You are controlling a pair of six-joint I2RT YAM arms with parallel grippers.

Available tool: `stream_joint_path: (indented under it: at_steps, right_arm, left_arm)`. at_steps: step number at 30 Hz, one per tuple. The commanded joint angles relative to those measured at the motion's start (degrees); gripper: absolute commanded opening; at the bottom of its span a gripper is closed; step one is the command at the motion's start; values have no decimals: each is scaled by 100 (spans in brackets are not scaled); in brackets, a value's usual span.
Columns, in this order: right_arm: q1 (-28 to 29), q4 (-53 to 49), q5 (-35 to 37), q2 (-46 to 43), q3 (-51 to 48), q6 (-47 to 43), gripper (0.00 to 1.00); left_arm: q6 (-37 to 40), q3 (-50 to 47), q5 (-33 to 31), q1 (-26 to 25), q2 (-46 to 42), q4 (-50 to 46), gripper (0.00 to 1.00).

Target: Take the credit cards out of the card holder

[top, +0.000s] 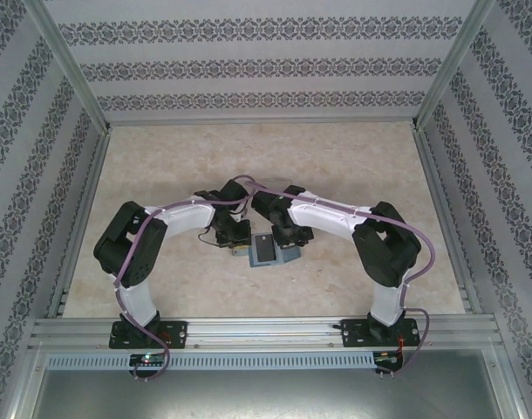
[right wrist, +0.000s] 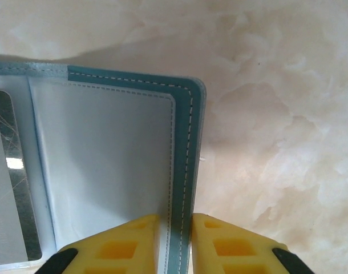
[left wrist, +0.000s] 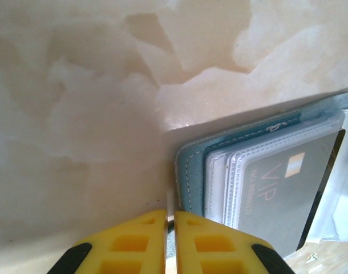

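The right gripper (right wrist: pixel 175 245) is clamped narrow on the teal stitched edge of the card holder (right wrist: pixel 186 142), which lies open on the marbled table (right wrist: pixel 276 114) between the two arms. The left gripper (left wrist: pixel 169 242) is drawn to a slit at the holder's opposite corner, with a thin edge between its fingers. Beyond them, the credit cards (left wrist: pixel 282 194) sit in the holder's clear sleeves, a dark one marked VIP on top. The grey-blue pocket (right wrist: pixel 105 171) beside the right fingers is tilted up off the table.
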Motion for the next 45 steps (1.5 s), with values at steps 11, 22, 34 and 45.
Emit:
stream_joint_path:
  at_steps: [11, 22, 34, 45]
  right_arm:
    - [6, -80, -263, -410, 106, 55, 28]
    - [6, -82, -361, -470, 380, -58, 26]
    - [-92, 984, -1496, -639, 99, 56, 20]
    - [-410, 1986, -2374, -317, -529, 214, 18]
  left_arm:
    - [-26, 535, -67, -310, -460, -483, 15]
    - [-156, 520, 133, -404, -476, -315, 16]
    - [-441, 390, 547, -609, 3, 334, 11]
    - [-310, 331, 407, -625, 259, 199, 10]
